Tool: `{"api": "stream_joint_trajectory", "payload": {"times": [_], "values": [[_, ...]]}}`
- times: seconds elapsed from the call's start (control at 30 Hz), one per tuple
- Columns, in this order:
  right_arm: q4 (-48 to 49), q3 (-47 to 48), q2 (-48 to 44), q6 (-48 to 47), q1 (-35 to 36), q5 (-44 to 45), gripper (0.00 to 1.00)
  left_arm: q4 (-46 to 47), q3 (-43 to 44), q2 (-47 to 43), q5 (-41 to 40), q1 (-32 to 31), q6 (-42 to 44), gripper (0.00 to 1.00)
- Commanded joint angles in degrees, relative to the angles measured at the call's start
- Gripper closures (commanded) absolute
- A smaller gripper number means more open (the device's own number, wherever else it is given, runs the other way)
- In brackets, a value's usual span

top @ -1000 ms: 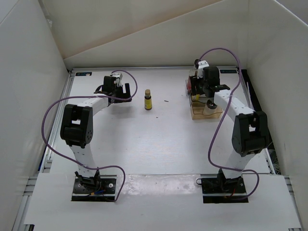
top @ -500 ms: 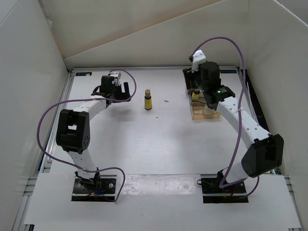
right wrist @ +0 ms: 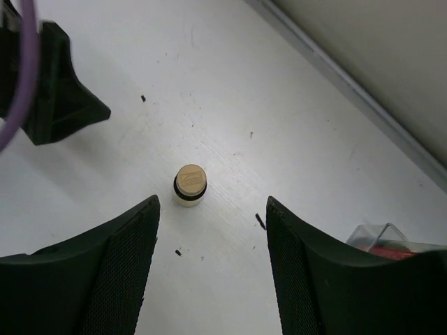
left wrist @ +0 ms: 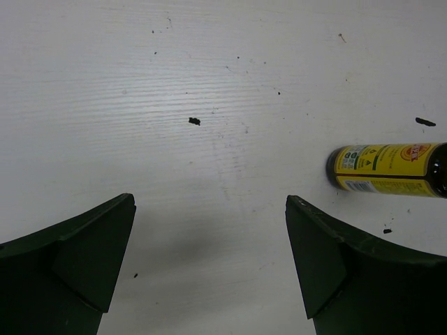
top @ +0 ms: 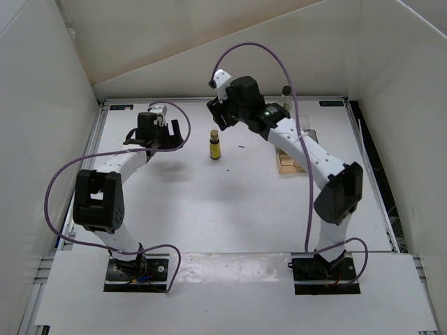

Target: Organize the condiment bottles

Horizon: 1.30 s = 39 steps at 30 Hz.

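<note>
Right tool (right wrist: 211, 209) swung over amber bottle (right wrist: 189, 184); tray (top: 283, 165) half-hidden.

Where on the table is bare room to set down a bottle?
The widest bare patch is the near middle of the table, between the two arms, nearer than the amber bottle. Crowded: the far strip, where left hand, bottle and right hand sit close, and around the tray.
</note>
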Motion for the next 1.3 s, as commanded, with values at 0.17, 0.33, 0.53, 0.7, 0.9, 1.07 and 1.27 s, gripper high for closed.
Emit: {"api": "stream_joint_trajectory", "payload": {"times": [0.17, 0.33, 0.53, 0.7, 0.9, 1.07, 1.27], "values": [[-13.09, 12.74, 10.51, 2.41, 0.49, -2.33, 0.35, 1.31, -1.48, -3.78, 1.12, 2.23, -1.04, 0.00], [-13.01, 13.10, 12.80, 3.03, 0.84, -5.31, 0.36, 1.75, -1.48, -3.00, 1.21, 2.23, -1.48, 0.00], [-12.49, 13.19, 13.95, 3.82, 0.75, -7.24, 0.38, 1.84, -1.21, -2.46, 1.21, 2.23, -1.66, 0.00], [-12.13, 14.06, 15.53, 4.00, 0.84, -8.04, 0.39, 2.01, -1.12, -1.85, 1.21, 2.40, -1.66, 0.00], [-11.70, 14.42, 17.46, 4.00, 0.58, -8.83, 0.39, 1.75, -0.86, -1.24, 1.21, 2.58, -1.57, 0.00], [-11.52, 15.21, 18.43, 3.47, -0.21, -7.78, 0.38, 1.58, -0.25, -0.44, 1.30, 2.76, -1.48, 0.00], [-11.61, 15.47, 18.43, 2.68, -1.18, -6.72, 0.33, 1.66, 0.37, 0.61, 1.65, 2.76, -1.66, 0.00]]}}
